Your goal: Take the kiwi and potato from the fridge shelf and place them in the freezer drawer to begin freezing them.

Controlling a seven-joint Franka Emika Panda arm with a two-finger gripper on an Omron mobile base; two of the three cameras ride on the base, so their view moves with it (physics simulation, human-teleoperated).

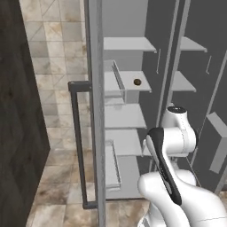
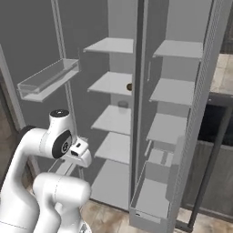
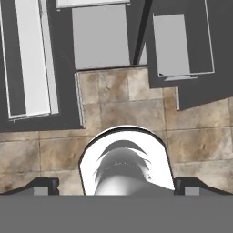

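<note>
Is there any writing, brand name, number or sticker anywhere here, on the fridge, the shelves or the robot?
Only on the robot arm, but there is no readable text in these pictures.
The fridge shelf holding the small brown kiwi is plain grey.
The freezer drawer is unmarked.
The robot arm carries a small white logo and faint, unreadable lettering on its dark parts.

Glossy white rounded arm point(image 1: 177, 186), black joint bands, dark round joint cap
</note>
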